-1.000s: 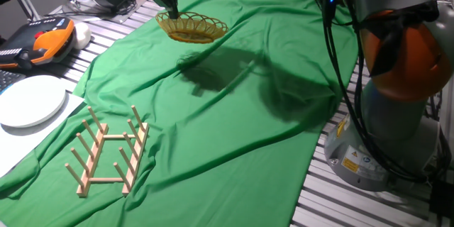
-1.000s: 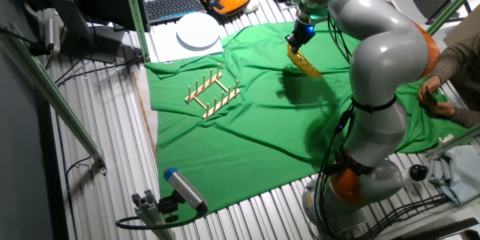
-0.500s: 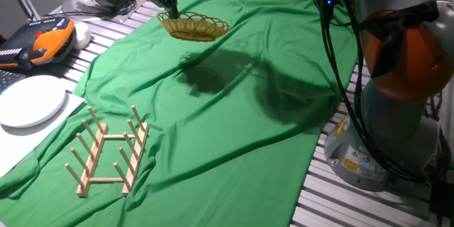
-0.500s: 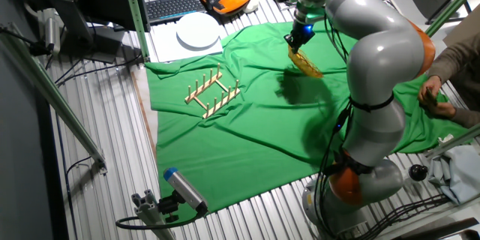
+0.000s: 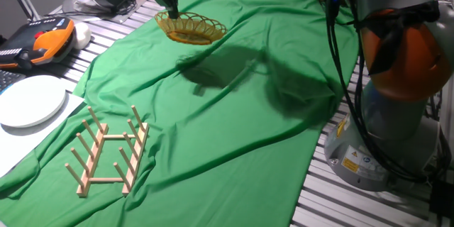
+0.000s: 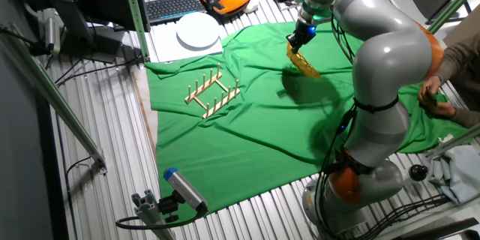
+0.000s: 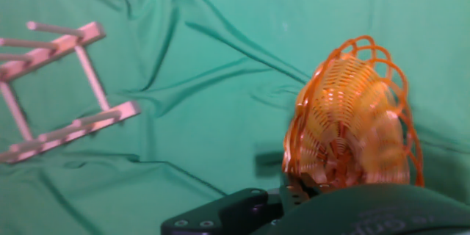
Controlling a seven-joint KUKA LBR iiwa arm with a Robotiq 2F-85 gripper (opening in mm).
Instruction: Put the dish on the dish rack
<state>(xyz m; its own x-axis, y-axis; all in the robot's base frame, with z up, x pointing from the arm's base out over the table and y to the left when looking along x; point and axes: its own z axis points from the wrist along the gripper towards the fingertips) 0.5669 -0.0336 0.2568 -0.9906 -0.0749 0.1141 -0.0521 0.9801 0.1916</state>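
My claw (image 5: 170,3) is clamped on the rim of the woven wicker dish (image 5: 191,28), holding it up off the green cloth (image 5: 234,135), with its dark shadow lying on the fabric below and a little nearer the camera. In one fixed view the golden dish hangs almost level, its open lattice edge showing all round, and my claw grips it at the far left edge. From the other fixed view the dish (image 6: 303,62) looks tilted, one edge dipping toward the cloth, and my claw (image 6: 295,43) sits just above it at the end of my grey arm (image 6: 375,52). Along my fingers, the dish (image 7: 349,128) fills the right half of the hand view, standing nearly edge-up with its spiral weave facing the camera, its lower rim disappearing behind the dark body of my claw at the bottom of the picture. The wooden dish rack (image 5: 108,149) rests on the cloth well apart from the dish, toward the near left corner of the surface, pegs upright in two rows joined by crossbars; in the hand view only part of it (image 7: 51,92) shows at the left edge. A plain white plate (image 5: 30,100) lies just off the cloth beside the rack, and an orange-and-black handheld controller (image 5: 44,41) sits farther back.
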